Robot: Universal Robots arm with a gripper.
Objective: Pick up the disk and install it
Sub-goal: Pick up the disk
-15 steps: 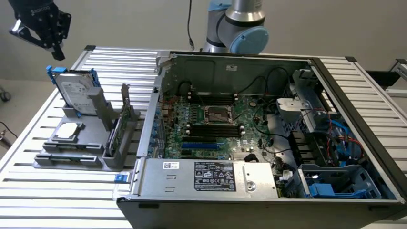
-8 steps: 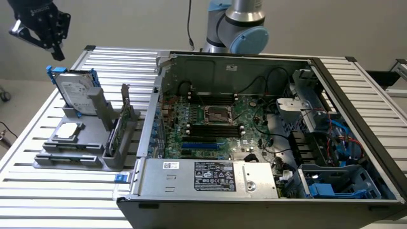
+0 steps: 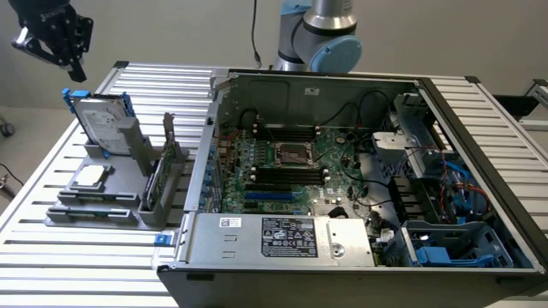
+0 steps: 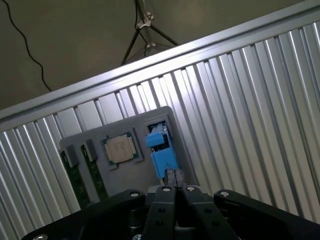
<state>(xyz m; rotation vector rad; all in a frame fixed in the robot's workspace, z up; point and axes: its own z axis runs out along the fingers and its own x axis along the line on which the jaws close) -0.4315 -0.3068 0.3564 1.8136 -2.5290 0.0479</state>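
Jaws are closed, fingers pressed flat together with nothing between them. From my seat, the gripper (image 3: 76,70) hangs in open air above the table's (image 3: 68,269) far corner on the exterior view's left, clear of everything. In the wrist view its tips (image 4: 173,175) sit right over the blue end of the disk (image 4: 162,157).

That disk (image 3: 107,125) stands on edge in the grey holder (image 3: 94,205), label facing the exterior view's camera, with its blue frame poking out at the top corners. Its upper edge is free on all sides, and I see a clear gap between it and the fingertips.

On the same holder the square chip (image 3: 92,176) lies flat just below the disk, and a green card (image 3: 158,173) stands upright on the side toward the computer case (image 3: 325,90). Only a narrow strip of ribbed table separates the holder from the case wall.

The case lies open-topped, its rim running higher than the holder's base. Bare slats stretch toward the near edge on the exterior view's left.
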